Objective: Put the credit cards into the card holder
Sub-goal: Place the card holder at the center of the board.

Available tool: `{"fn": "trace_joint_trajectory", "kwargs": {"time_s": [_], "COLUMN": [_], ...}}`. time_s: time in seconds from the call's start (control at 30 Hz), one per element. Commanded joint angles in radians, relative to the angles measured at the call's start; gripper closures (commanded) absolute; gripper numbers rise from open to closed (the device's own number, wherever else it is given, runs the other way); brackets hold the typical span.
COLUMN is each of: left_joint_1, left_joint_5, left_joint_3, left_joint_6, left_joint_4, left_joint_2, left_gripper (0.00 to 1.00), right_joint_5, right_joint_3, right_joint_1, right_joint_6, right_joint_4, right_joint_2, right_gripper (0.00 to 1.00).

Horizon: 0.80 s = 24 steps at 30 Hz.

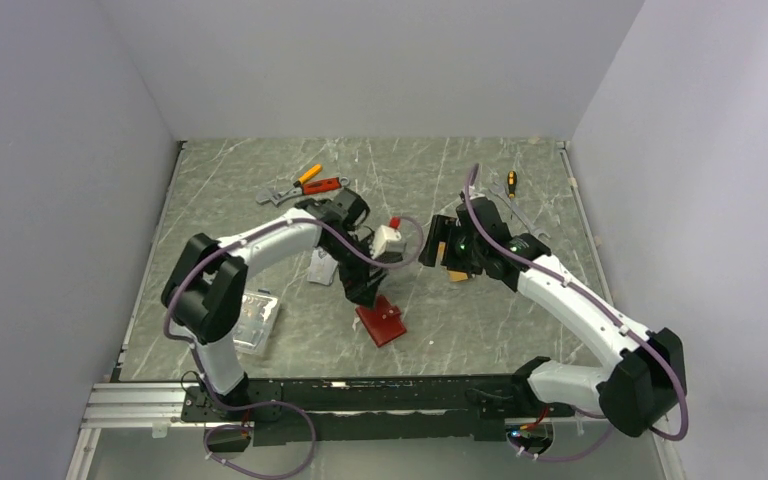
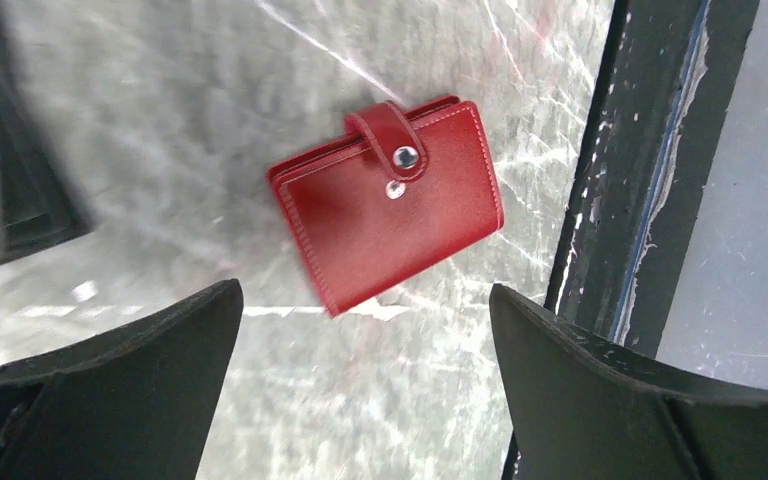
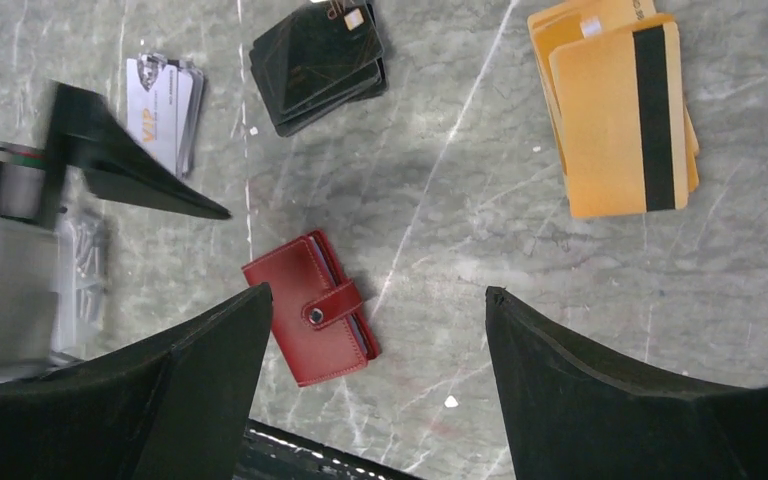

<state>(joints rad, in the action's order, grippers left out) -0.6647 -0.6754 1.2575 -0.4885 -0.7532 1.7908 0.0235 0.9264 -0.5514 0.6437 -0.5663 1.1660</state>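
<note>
The left gripper (image 2: 363,292) has its two black fingers (image 2: 130,390) spread wide with nothing between them. It hangs just above the red card holder (image 2: 390,200) and touches nothing that can be seen. The holder lies folded shut and flat on the grey marble-patterned table (image 2: 160,120), near the table's near edge, with its tab wrapped over the front face. One metal stud sits on the tab and another on the face just beside it, and whether the tab is snapped down cannot be told. The right gripper (image 3: 375,292) is also spread apart and empty, held above the table over to the right. Its camera shows a stack of orange-gold credit cards (image 3: 620,110), the top one with a dark stripe. Farther on lie a stack of black cards (image 3: 320,60) and some silver cards (image 3: 165,100), the latter partly hidden behind a finger of the left gripper. In the overhead view the right gripper covers most of the orange-gold cards, leaving only a sliver showing, and the left gripper hides the far end of the holder. The left edge of the right wrist view is a blurred metallic shape that cannot be identified. A clear plastic box (image 1: 255,322) sits beside the left arm.
</note>
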Motion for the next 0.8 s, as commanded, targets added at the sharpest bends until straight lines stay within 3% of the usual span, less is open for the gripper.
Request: {"fn": "trace_joint_trajectory", "kwargs": {"time_s": [0.0, 0.13, 0.3, 0.53, 0.77], "left_joint_1": [0.129, 0.303, 0.398, 0.448, 0.460], "left_joint_5": [-0.066, -0.061, 0.127, 0.201, 0.252], "left_joint_3": [0.101, 0.021, -0.137, -0.131, -0.097], "left_joint_6": [-0.069, 0.103, 0.281, 0.344, 0.336], "left_joint_4": [-0.147, 0.025, 0.252, 0.272, 0.265], "left_joint_2": [-0.137, -0.224, -0.261, -0.125, -0.041], "left_gripper": [0.01, 0.01, 0.01, 0.01, 0.01], "right_joint_5": [-0.050, -0.099, -0.174, -0.203, -0.264], "right_joint_3": [0.101, 0.125, 0.181, 0.315, 0.314], "right_joint_1": [0.013, 0.014, -0.031, -0.114, -0.145], "right_joint_6": [-0.036, -0.026, -0.001, 0.001, 0.045], "right_joint_4": [0.068, 0.145, 0.270, 0.337, 0.458], "right_joint_2": [0.050, 0.112, 0.258, 0.439, 0.509], "right_gripper": [0.20, 0.23, 0.33, 0.35, 0.45]}}
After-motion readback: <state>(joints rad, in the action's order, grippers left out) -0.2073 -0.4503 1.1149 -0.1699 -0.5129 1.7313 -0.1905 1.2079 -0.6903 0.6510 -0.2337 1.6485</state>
